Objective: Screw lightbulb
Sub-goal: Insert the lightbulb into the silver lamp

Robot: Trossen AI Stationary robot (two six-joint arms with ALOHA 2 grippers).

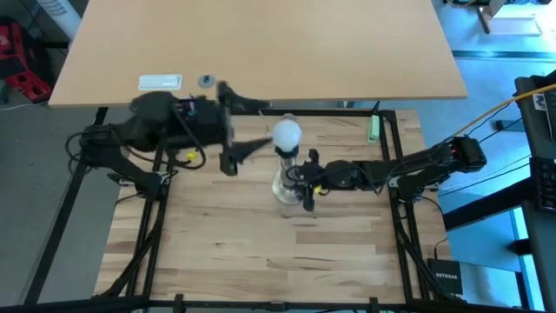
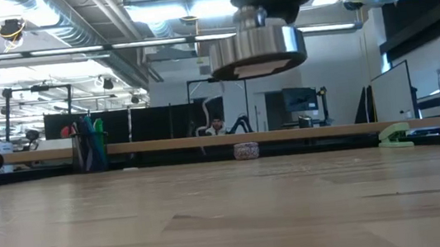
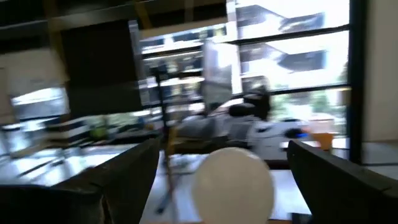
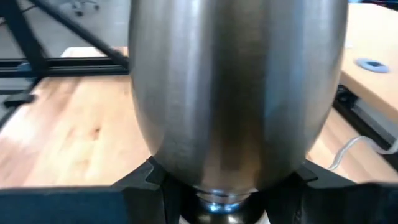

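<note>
The white lightbulb sits on top of the silvery stand, above the middle of the table. My left gripper is open and comes from the table's left. One finger stands on each side of the bulb, with gaps showing, and neither touches it. My right gripper reaches in from the table's right and is shut on the stand. The stand's round base hangs in the air above the tabletop. My right gripper pinches the stand's narrow neck between its two fingers, under the bulging silvery body and just above the round base. The fingers come roughly level from the table's right. The stand is upright and lifted clear of the table, with the bulb on top.
A small purplish-grey round object and a flat white piece lie on the tan tabletop beyond the far edge. A green object lies at the far right. Bare wood stretches toward the near edge.
</note>
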